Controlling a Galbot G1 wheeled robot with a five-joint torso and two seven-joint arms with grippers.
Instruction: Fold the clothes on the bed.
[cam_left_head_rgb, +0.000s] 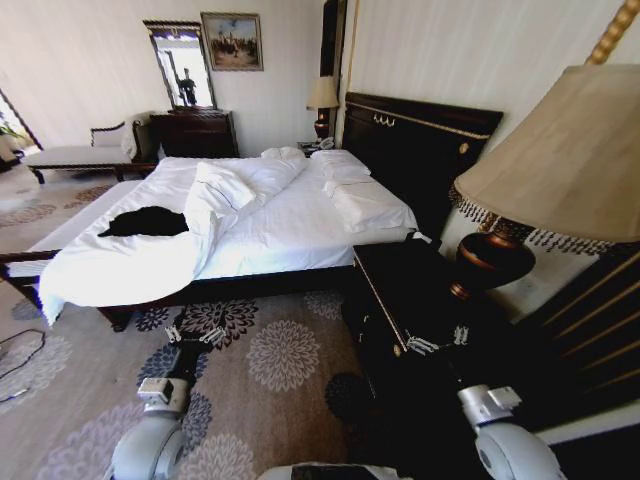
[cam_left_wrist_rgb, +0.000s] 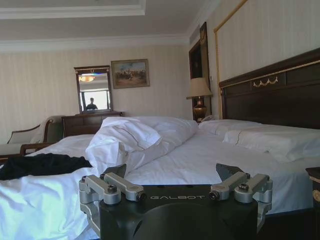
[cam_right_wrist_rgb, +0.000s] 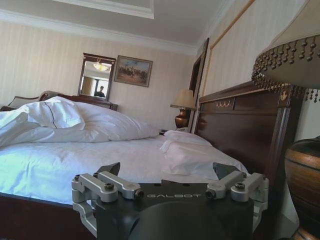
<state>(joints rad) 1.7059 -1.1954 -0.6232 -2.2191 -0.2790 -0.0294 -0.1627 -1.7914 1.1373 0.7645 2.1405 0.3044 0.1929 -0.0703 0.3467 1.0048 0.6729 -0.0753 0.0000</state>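
Lying crumpled, T-shirt (cam_left_head_rgb: 146, 222) lengthwise across bed (cam_left_head_rgb: 300, 235)

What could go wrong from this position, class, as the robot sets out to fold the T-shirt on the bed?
1. The right gripper hangs over the nightstand beside the lamp; a swing could knock it.
2. The T-shirt lies crumpled against the rumpled duvet; a grasp might catch duvet too.
3. The left gripper, open over the carpet, is well short of the T-shirt, so reaching now could miss.

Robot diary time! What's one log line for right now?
shirt: black T-shirt crumpled, unfolded on bed | left hand: open, over carpet, off bed | right hand: open, over nightstand | contact: none
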